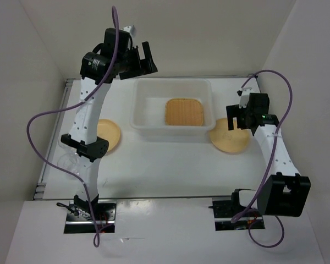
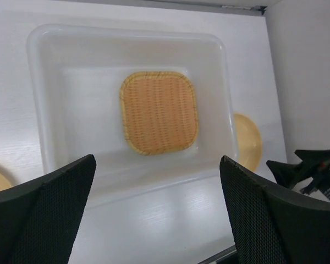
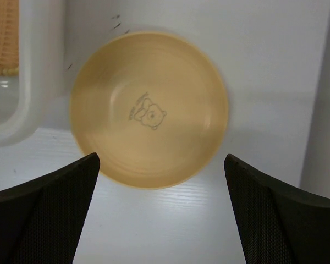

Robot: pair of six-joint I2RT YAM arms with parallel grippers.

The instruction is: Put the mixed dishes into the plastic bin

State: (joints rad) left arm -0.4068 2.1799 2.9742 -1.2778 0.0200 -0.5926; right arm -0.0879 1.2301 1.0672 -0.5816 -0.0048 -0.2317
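Near left lies a faint clear cup (image 1: 69, 161). The right gripper (image 3: 160, 159) hangs wide open and empty directly over one round plate (image 3: 149, 110), just right of the bin (image 1: 140, 118). A second round plate (image 1: 108, 135) lies left of the bin. The bin holds one square plate (image 2: 159, 112). The left gripper (image 2: 157, 159), also wide open and empty, hangs above the bin's far left corner.

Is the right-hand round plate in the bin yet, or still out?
Out. The round plate lies flat on the table beside the bin's right wall; only the square woven plate sits inside.
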